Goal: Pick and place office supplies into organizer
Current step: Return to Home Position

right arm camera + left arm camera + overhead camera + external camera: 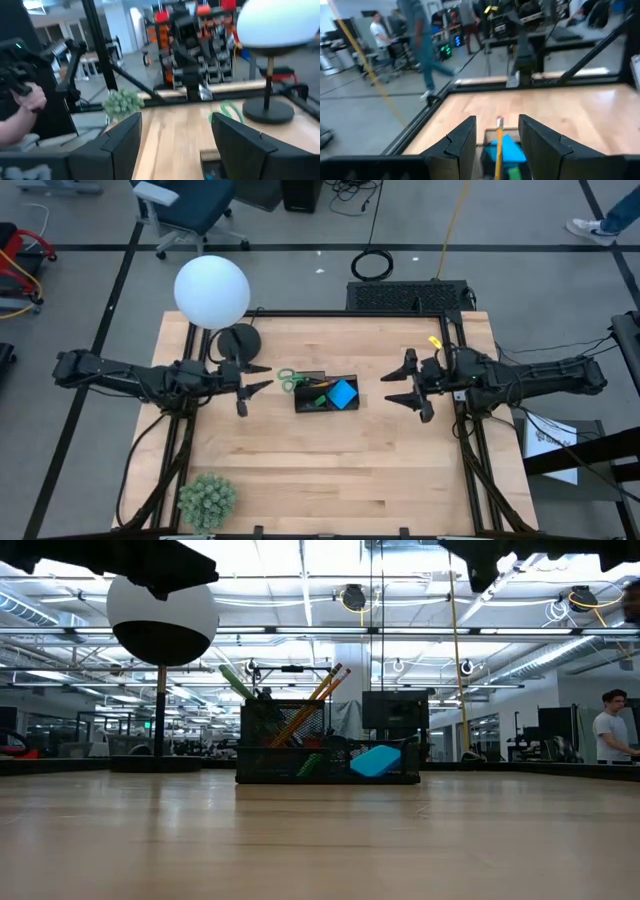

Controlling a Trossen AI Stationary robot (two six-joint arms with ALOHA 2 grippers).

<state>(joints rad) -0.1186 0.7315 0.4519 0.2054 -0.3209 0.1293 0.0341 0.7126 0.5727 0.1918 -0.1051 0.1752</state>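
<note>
The black organizer (322,402) sits mid-table, also in the low view (325,772). It holds the green-handled scissors (290,380), orange pencils (320,700), a blue pad (343,393) and a small green piece (310,765); the pens I cannot make out. My left gripper (262,377) hovers open just left of the organizer. In its wrist view the left gripper (496,120) frames a pencil (498,150) and the blue pad (512,150). My right gripper (392,387) hovers open to the organizer's right, and in its own wrist view the right gripper (176,117) faces the scissors' handles (230,110).
A white globe lamp (211,290) on a round black base (238,340) stands at the far left, close behind my left gripper. A spiky green plant ball (207,500) sits at the near left corner. Bare wood (340,470) lies nearer than the organizer. People show in the room beyond the table.
</note>
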